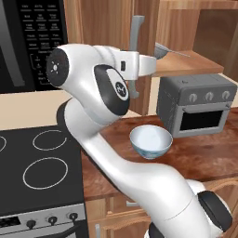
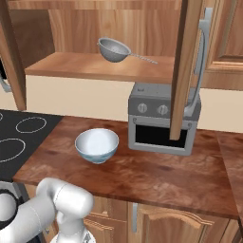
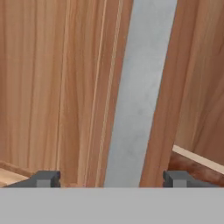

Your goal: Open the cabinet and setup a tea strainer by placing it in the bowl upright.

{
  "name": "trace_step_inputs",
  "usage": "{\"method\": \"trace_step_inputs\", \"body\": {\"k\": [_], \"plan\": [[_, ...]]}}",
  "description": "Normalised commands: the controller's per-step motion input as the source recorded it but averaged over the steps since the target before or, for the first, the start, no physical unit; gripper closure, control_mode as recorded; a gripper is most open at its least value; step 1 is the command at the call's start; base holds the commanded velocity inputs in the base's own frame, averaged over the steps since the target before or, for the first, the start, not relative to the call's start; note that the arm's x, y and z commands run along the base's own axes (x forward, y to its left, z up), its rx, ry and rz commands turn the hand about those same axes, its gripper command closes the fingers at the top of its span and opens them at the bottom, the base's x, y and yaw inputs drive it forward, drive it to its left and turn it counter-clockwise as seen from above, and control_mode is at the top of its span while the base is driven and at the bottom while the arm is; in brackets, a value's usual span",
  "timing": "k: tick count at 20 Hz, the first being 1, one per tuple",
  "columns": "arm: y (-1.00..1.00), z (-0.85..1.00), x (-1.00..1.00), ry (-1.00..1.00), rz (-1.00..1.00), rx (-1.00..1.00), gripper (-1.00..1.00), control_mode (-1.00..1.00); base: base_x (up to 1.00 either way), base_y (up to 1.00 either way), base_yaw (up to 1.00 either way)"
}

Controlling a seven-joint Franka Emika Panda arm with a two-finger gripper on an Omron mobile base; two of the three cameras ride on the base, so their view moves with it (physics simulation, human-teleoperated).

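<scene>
Grey bar handle (image 3: 139,92) of the cabinet (image 1: 104,28) stands between our gripper's (image 3: 111,178) spread fingertips (image 3: 43,178), untouched on either side; we hold nothing. Below us the white bowl (image 1: 150,141) sits on open counter (image 2: 156,175), close beside the toaster oven (image 2: 163,118). Beyond the open door, up on the shelf (image 2: 99,66), the grey mesh tea strainer (image 2: 114,50) lies tilted near the front edge.

Arm: mine rises from the lower right, elbow high in front of the microwave (image 1: 32,42).
Pincer (image 1: 135,65): at the grey handle (image 1: 135,51) of the cabinet (image 1: 107,28); my wrist hides its fingers.
Strainer (image 1: 161,51): on the shelf (image 1: 195,62), tilted, thin handle pointing right.
Bowl (image 1: 150,141): upright on the table (image 1: 200,153), before the toaster oven (image 1: 197,103).
Stove (image 1: 39,167): left, black.
</scene>
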Motion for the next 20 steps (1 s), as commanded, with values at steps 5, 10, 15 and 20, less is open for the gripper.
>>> {"method": "trace_step_inputs", "body": {"k": [5, 10, 15, 20], "plan": [[0.03, 0.07, -0.54, -0.02, -0.05, 0.01, -1.00, -1.00, 0.00, 0.00, 0.00], [-0.03, 0.21, -0.83, -0.14, -0.03, 0.02, -1.00, -1.00, 0.00, 0.00, 0.00], [-0.31, 0.01, -0.86, -0.06, -0.05, 0.08, -1.00, -1.00, 0.00, 0.00, 0.00], [-0.71, 0.03, -0.50, 0.00, 0.02, 0.36, -1.00, -1.00, 0.00, 0.00, 0.00]]}}
